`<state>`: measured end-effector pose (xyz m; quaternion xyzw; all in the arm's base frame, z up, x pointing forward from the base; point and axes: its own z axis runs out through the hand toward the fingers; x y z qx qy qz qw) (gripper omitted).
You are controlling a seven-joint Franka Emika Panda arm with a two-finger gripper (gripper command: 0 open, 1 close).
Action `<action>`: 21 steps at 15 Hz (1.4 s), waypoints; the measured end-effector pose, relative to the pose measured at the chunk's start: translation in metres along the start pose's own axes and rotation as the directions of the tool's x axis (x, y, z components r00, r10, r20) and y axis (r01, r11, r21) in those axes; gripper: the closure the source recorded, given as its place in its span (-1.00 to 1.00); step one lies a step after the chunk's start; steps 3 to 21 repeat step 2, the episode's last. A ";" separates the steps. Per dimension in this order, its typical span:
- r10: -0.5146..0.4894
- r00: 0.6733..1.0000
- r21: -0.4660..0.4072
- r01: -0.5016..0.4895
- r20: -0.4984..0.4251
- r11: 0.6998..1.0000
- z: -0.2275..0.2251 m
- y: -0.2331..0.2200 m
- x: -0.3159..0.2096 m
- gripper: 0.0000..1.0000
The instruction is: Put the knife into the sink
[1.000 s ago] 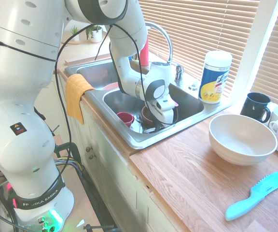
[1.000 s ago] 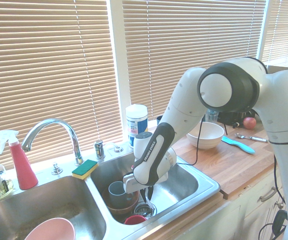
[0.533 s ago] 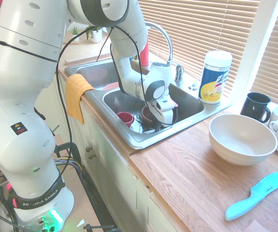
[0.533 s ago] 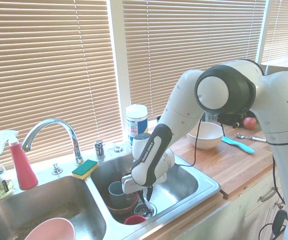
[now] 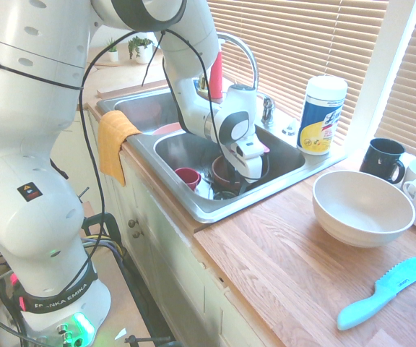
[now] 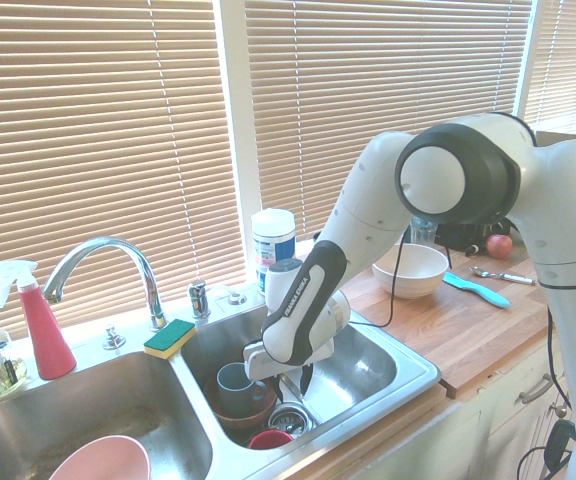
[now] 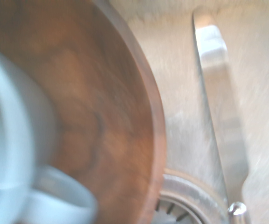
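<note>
The knife [image 7: 221, 107] shows in the wrist view, as a dull silver blade stretched along the steel floor of the sink [image 7: 181, 93] beside the drain [image 7: 186, 200]. I cannot tell whether it is held or lies loose. My gripper [image 6: 298, 385] hangs low inside the right basin of the sink [image 6: 368, 370], just right of a brown bowl [image 6: 243, 410] that holds a pale blue cup [image 6: 233, 380]. In the first exterior view the gripper [image 5: 238, 179] is over that bowl [image 5: 222, 170], its tip hidden behind the wrist.
A red cup [image 5: 188, 177] lies at the basin's front. A pink bowl [image 6: 103, 462] sits in the left basin. The faucet [image 6: 98, 255], a sponge [image 6: 170, 337] and a wipes canister [image 5: 321, 114] line the back rim. On the counter are a white bowl [image 5: 362, 206] and a teal knife [image 5: 385, 291].
The wrist has risen a little inside the right basin and tilted, after dipping slightly lower half a second ago. Nothing else has moved.
</note>
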<state>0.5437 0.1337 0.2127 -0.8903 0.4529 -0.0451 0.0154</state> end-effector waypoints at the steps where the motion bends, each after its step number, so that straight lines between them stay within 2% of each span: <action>1: -0.011 1.000 0.009 0.011 -0.011 1.000 -0.028 -0.003 -0.001 -1.00; 2: -0.017 1.000 0.009 0.018 -0.017 1.000 -0.058 -0.001 -0.002 -1.00; 21: -0.017 1.000 0.009 0.018 -0.017 1.000 -0.058 -0.001 -0.002 -1.00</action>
